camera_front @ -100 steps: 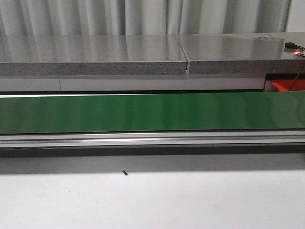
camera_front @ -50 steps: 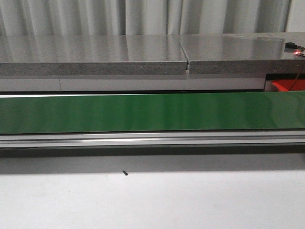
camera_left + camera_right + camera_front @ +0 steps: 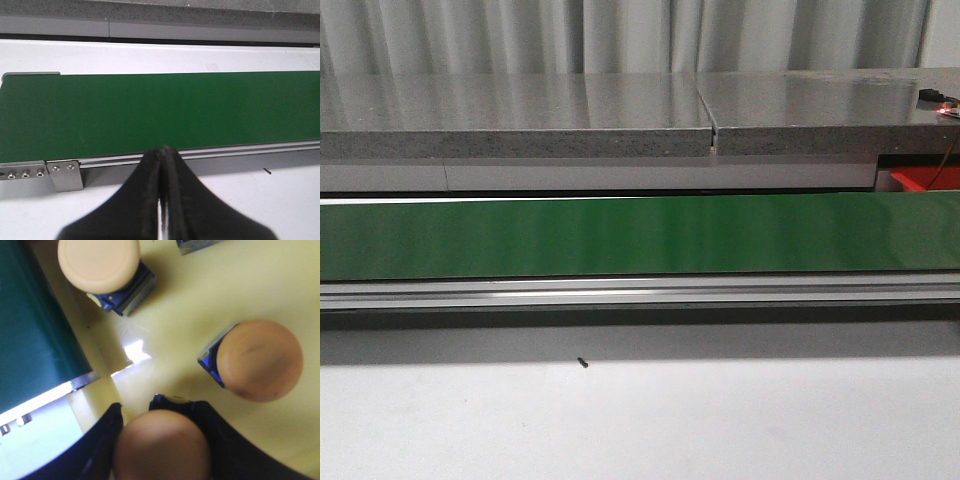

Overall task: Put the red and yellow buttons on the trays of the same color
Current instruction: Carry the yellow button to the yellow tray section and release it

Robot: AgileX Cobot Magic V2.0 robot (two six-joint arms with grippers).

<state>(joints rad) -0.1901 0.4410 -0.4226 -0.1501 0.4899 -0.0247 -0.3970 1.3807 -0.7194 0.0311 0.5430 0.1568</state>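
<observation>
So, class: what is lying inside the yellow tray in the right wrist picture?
Two yellow buttons rest on the yellow tray; a third sits between the right gripper jaws. Another object's corner shows; the rest is out of frame.

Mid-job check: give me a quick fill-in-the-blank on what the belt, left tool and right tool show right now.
1. The conveyor belt is colored ____.
2. The left tool has its fingers ____ with nothing between them.
3. The right tool grips a button above the ____ tray.
4. Buttons visible on the belt: ____.

Missing words: green; closed; yellow; none
</observation>
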